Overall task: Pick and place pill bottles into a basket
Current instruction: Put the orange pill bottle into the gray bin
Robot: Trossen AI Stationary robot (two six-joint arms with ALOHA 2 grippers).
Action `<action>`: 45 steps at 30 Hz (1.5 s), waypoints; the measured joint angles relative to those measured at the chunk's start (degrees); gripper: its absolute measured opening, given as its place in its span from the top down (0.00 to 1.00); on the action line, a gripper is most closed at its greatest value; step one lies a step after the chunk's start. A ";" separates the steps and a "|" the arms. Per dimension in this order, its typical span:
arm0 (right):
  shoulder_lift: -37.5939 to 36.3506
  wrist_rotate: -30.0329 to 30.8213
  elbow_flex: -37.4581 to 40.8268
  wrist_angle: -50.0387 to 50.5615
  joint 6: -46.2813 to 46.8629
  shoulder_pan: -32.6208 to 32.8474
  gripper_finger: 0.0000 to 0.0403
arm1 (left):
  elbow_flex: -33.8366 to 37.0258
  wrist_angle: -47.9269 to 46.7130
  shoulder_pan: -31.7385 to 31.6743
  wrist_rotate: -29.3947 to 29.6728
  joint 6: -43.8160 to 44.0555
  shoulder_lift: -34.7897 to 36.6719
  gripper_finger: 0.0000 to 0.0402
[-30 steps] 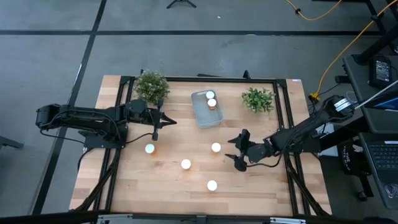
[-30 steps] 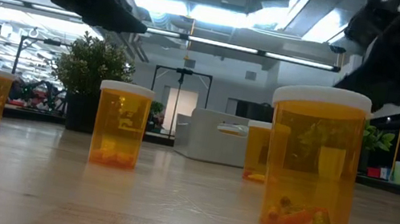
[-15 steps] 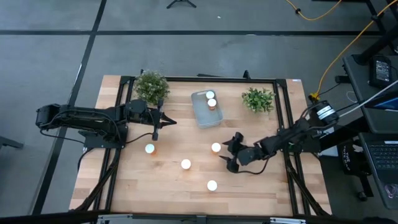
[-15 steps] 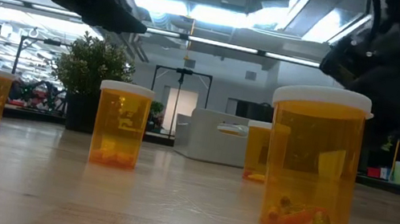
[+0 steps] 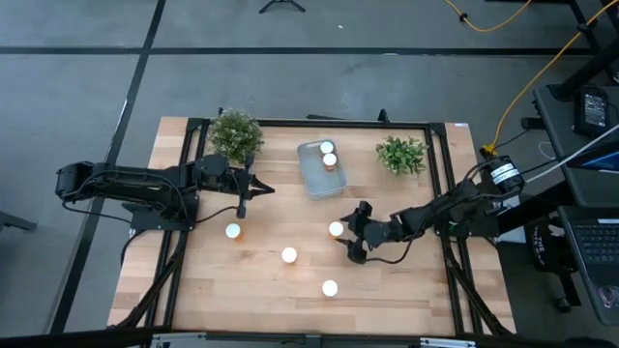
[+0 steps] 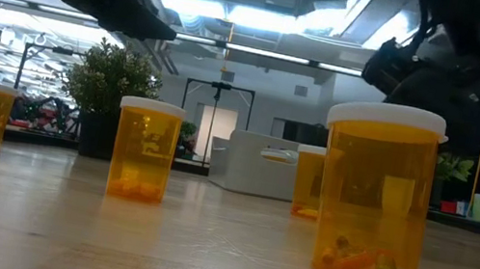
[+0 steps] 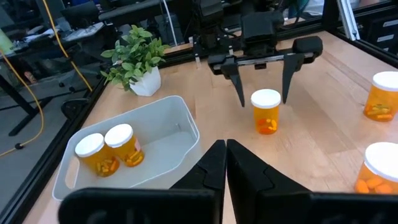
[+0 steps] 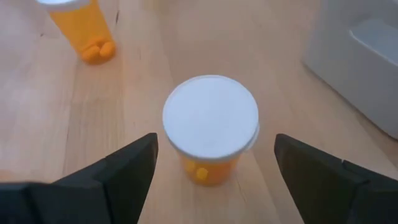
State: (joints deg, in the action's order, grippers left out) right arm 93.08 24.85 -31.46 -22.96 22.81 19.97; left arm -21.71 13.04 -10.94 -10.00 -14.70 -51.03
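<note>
Right gripper (image 5: 349, 232) has its fingers spread wide on either side of a pill bottle (image 5: 336, 229) mid-table, not touching it, with bare wood all around. Left gripper (image 5: 242, 201) hangs pinched closed near the basket (image 5: 313, 184), which holds two bottles at its far end.

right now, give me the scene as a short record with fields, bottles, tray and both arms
bottles in tray: two, at the tray's far end
bottles on table: four
tray: pale blue-grey tray, between two potted plants
right pincer: open, fingers straddling a white-capped bottle, not yet closed on it
left pincer: shut, empty, waiting above the table beyond the left-hand bottle
</note>
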 joint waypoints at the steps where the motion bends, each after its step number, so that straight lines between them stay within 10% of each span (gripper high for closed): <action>1: 0.00 -0.99 0.00 -0.04 -0.02 -0.42 0.19 | 0.00 0.00 0.02 0.00 0.00 0.00 0.98; 45: 0.00 -7.15 -0.07 -2.53 -4.02 -4.07 0.25 | 0.00 0.00 0.00 0.02 0.00 0.00 0.99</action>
State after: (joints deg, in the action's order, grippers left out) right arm 93.08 17.69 -31.53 -25.50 18.79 15.90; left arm -21.71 13.04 -10.94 -9.98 -14.70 -51.03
